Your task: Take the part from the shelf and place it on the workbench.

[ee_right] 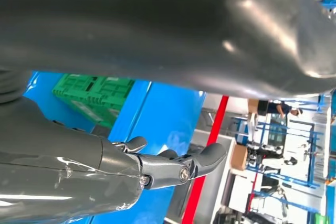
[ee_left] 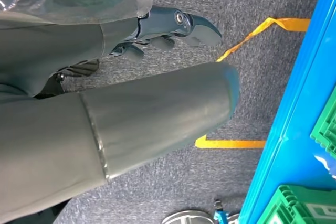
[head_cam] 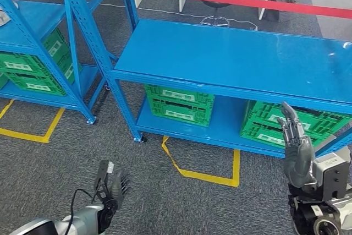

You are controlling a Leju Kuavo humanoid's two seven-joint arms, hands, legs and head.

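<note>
Both robot hands are open and empty: the left robot hand (head_cam: pixel 111 188) low, the right robot hand (head_cam: pixel 295 146) raised near the shelf (head_cam: pixel 232 59), which it may clip.

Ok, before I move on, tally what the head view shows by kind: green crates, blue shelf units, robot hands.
Green crates: 7, namely the stacked crates under the left shelf unit, a corner of one at the picture's left edge, the two middle crates and the two right crates
Blue shelf units: 2, left and right
Robot hands: 2, left hand, right hand, both holding nothing
Total: 11
</note>
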